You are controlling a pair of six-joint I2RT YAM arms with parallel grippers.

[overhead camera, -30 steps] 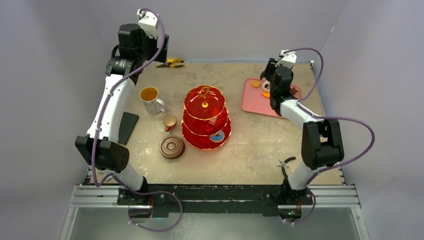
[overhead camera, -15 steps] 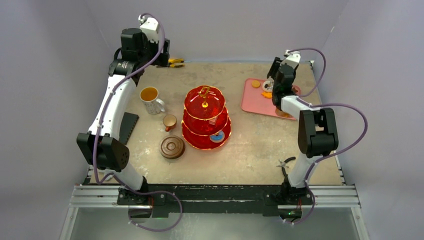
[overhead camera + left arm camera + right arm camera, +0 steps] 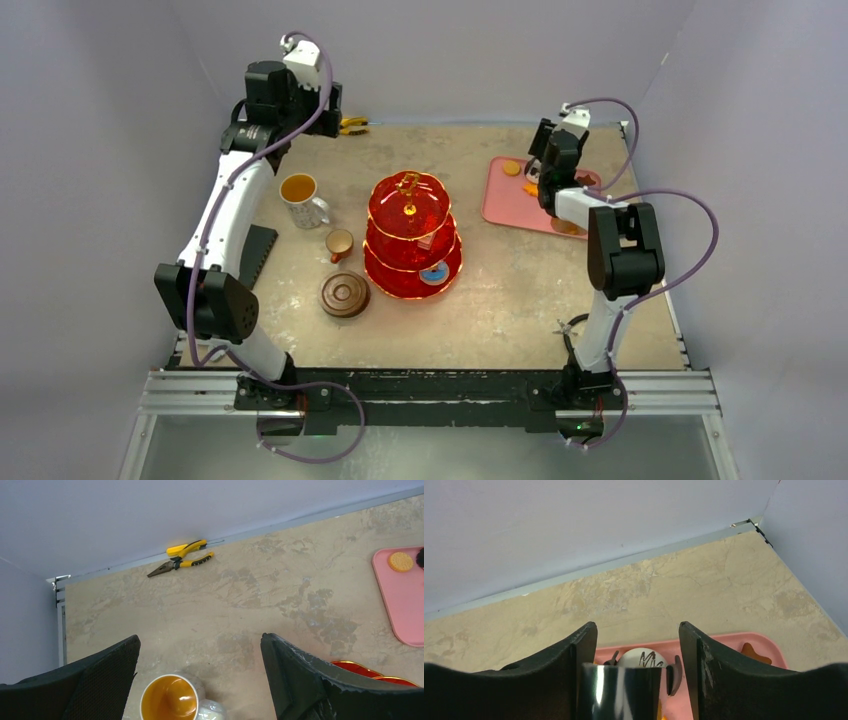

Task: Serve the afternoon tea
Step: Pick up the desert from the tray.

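Two arms reach toward the far side of the table [image 3: 500,300]. Nearest, left of centre, lies the round brown saucer [image 3: 345,295], and the small brown cup [image 3: 339,243] stands just beyond it, off the saucer. Right of them, at centre, the red three-tier stand [image 3: 412,235] is upright, with a blue pastry [image 3: 434,272] on its bottom tier. Farther back on the left sits the white mug [image 3: 299,193] of amber tea. At far right lies the pink tray [image 3: 503,205] with a round biscuit [image 3: 512,168] on it. Over the tray the right gripper [image 3: 638,627] is clamped on shiny tongs [image 3: 619,690], whose black tips flank a white drizzled pastry [image 3: 644,658]; whether they touch it I cannot tell. At far left the left gripper [image 3: 200,639] hangs raised beyond the mug, jaws spread wide, holding nothing. Yellow pliers [image 3: 182,557] lie by the far edge
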